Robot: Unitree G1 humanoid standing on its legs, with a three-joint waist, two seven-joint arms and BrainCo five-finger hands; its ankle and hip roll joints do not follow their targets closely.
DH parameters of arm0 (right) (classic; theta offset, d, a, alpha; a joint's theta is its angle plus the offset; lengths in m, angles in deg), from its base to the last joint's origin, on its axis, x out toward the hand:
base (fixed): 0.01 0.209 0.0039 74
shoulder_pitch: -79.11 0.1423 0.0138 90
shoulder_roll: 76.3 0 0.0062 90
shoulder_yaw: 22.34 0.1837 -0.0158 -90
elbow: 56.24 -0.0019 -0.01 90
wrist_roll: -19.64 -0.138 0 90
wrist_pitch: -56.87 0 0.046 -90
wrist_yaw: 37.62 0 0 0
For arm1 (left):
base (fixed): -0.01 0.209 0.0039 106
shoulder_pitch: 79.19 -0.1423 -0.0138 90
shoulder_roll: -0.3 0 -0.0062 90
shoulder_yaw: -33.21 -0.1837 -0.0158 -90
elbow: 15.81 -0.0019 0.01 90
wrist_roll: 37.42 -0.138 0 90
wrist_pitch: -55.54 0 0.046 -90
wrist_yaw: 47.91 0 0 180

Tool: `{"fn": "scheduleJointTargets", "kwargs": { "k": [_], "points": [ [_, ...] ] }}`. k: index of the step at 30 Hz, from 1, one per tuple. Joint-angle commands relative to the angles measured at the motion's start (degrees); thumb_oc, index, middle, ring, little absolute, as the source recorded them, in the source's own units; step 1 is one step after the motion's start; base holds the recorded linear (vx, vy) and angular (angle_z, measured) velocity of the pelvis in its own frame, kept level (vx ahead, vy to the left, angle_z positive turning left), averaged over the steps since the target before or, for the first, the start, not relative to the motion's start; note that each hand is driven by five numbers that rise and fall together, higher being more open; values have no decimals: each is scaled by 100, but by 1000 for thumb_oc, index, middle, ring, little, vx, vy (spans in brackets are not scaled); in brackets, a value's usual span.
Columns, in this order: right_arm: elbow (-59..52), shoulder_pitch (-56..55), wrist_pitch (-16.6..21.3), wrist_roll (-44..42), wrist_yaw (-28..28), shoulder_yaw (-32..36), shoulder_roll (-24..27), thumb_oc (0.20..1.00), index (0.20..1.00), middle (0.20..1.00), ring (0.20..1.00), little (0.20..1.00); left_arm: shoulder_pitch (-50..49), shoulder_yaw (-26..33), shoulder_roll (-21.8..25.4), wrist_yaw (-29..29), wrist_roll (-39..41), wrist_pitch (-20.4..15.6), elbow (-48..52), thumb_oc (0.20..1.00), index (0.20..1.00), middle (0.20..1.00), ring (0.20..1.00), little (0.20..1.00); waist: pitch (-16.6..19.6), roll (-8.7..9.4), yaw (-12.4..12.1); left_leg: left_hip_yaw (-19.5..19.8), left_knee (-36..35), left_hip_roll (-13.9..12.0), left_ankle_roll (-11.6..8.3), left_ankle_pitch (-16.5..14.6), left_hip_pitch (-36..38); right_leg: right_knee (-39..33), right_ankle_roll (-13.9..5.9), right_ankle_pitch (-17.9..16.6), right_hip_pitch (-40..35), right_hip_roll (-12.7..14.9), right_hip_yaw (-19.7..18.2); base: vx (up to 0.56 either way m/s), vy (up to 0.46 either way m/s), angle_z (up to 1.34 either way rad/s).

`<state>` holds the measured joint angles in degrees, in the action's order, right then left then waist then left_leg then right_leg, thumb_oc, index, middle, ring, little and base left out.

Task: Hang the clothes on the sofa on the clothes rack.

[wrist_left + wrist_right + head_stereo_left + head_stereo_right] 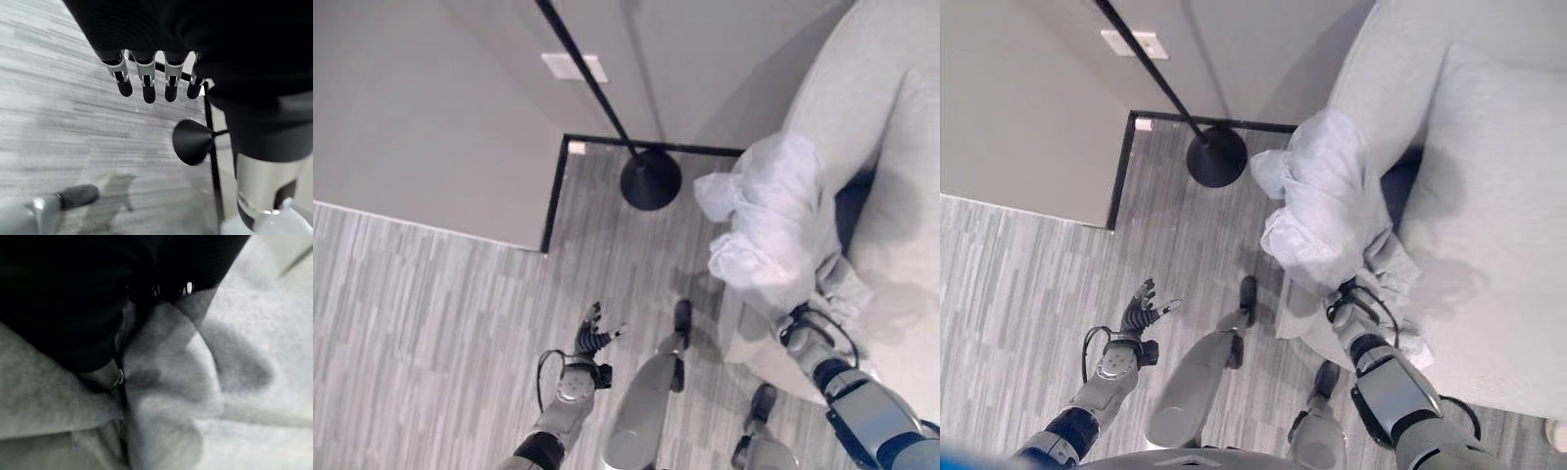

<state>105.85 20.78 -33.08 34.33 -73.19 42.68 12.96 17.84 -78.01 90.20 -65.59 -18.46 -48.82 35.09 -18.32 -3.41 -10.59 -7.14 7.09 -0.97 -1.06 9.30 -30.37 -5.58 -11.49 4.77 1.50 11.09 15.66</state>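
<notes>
Grey plank floor (pixel 431 294) underfoot. Left hand (pixel 592 333) idle over it, fingers straight. Right hand (pixel 146 289) buried in pale garment (pixel 764 225) on sofa (pixel 901 196); grasp unreadable. Rack base (pixel 650 179) beyond, leftward of right hand.

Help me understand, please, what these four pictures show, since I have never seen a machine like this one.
This is a humanoid robot looking down at its own arms. Two pictures come from the two eyes of a camera on its head; the other two come from cameras on its wrists.

Its left hand hangs over the striped floor, fingers relaxed and holding nothing. Its right hand reaches into a pale bundle of clothes at the edge of the grey sofa. Its wrist camera shows cloth pressed close, but the fingers are hidden, so I cannot tell whether it has a grip.

The black pole with a round base by the wall is probably the clothes rack where the clothes belong.
</notes>
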Motion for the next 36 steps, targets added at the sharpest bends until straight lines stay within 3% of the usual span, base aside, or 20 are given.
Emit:
{"fn": "scheduleJointTargets", "kwargs": {
  "k": [1,4,5,7,9,16,21,28,36],
  "points": [
    [-460,-524,137,-349,-103,196,55,200,200,200,200,200,-352,-17,32,-113,-227,-66,6,1000,1000,1000,1000,1000,142,47,124,122,809,-503,-439,-492,-453,150,235,-71,-149,204,137,-32,-98,-1],
    [-884,-712,222,-508,-207,331,78,200,200,200,200,200,-467,70,27,-109,-167,-18,-22,1000,1000,1000,1000,1000,210,148,202,116,668,-585,-467,-421,-178,133,266,-26,-323,122,106,2,-113,-12],
    [-1847,-1122,327,-511,-326,506,262,200,200,200,200,200,-624,227,14,-92,-119,29,-159,1000,1000,1000,1000,1000,353,306,344,101,515,-734,-508,-339,256,116,318,53,-612,-20,42,1,-161,-18],
    [-2141,-1224,347,-545,-349,628,349,200,200,200,200,200,-687,284,6,-100,-98,40,-164,1000,1000,1000,1000,1000,424,354,382,90,437,-776,-528,-290,425,126,335,73,-719,-64,31,-4,-131,-15],
    [-3124,-1536,395,-495,-425,994,614,200,200,200,200,200,-817,447,-14,-94,-77,98,-193,1000,1000,1000,1000,1000,617,468,472,67,321,-863,-546,-256,812,129,382,146,-989,-150,-19,2,-92,-16],
    [-4876,-1635,555,-636,-662,2018,1014,200,200,200,200,200,-831,744,-106,-51,-131,281,-176,1000,1000,1000,1000,1000,1172,509,590,-47,-294,-1060,-637,10,1580,163,443,244,-1302,-311,-118,-16,-42,-11],
    [-5685,-1345,616,-603,-716,2309,1173,200,200,200,200,200,-789,915,-133,-22,-12,398,-166,1000,1000,1000,1000,1000,1455,502,621,-85,-622,-1140,-709,193,1842,156,489,278,-1440,-410,-95,-15,-6,-2],
    [-6167,-150,545,-544,-899,2358,1663,200,200,200,200,200,-547,972,-1,-146,-125,445,293,1000,1000,1000,1000,1000,1812,517,548,-68,-957,-1211,-830,426,2034,157,547,347,-1650,-539,27,-11,7,4],
    [-5825,1656,240,-297,-1044,1862,2383,200,200,200,200,200,-62,863,356,-604,-1230,476,1130,1000,1000,1000,1000,1000,2060,604,448,-28,-922,-1252,-899,452,2100,222,598,412,-1783,-576,136,0,10,8]
  ]
}}
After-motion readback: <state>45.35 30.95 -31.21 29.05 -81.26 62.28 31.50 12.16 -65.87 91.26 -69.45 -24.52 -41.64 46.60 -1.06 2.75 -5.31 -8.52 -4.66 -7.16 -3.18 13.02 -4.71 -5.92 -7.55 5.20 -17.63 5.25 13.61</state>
